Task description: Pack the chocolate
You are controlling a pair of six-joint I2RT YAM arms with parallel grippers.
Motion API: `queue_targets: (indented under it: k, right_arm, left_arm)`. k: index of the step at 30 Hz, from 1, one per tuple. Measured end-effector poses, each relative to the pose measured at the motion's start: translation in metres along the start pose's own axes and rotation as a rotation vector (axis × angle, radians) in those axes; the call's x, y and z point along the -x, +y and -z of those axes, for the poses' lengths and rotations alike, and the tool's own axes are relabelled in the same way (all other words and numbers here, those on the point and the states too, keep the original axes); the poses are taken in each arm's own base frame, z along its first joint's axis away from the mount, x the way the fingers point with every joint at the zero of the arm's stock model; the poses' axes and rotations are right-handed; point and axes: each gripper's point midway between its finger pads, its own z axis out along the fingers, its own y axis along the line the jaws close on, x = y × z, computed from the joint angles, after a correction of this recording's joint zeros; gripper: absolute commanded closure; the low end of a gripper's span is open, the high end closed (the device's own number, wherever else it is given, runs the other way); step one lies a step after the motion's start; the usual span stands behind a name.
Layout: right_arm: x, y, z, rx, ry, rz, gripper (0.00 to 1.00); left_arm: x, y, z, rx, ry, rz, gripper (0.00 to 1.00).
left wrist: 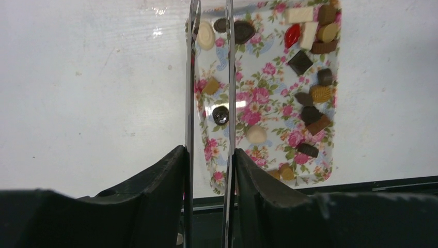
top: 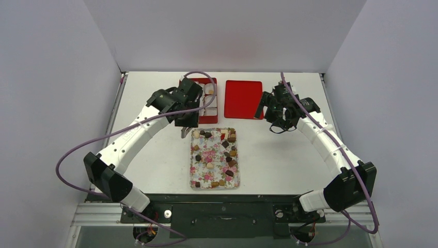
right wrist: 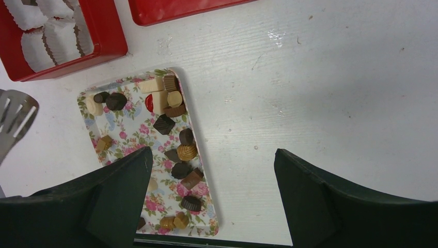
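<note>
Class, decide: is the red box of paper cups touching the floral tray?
Apart. The right wrist view shows a strip of white table between the red box and the floral tray.

Your counter (top: 155, 103) is a white surface, lightly scuffed and speckled, closed in by pale walls on the left, right and far sides. Lying directly on it toward the near edge, you have a floral-patterned tray (top: 191, 165), set lengthwise from front to back. Beyond the tray, at the far side, sit a red box (top: 216, 106) lined with white paper cups (top: 209, 90) and, just to its right across a narrow strip of bare counter, a flat red lid (top: 244, 99).
</note>
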Motion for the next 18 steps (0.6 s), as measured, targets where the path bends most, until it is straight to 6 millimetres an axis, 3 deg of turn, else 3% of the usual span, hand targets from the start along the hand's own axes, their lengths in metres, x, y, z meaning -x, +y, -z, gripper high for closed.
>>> queue_targets:
  k: [10, 18]
  right_arm:
    - [0.000, 0.000, 0.000, 0.000, 0.001, 0.000, 0.17]
    - [-0.002, -0.001, -0.001, -0.003, 0.005, -0.001, 0.17]
  left_arm:
    - [-0.064, 0.015, -0.004, 0.012, 0.119, -0.054, 0.54]
    - [-0.084, 0.013, -0.010, -0.001, 0.171, -0.087, 0.55]
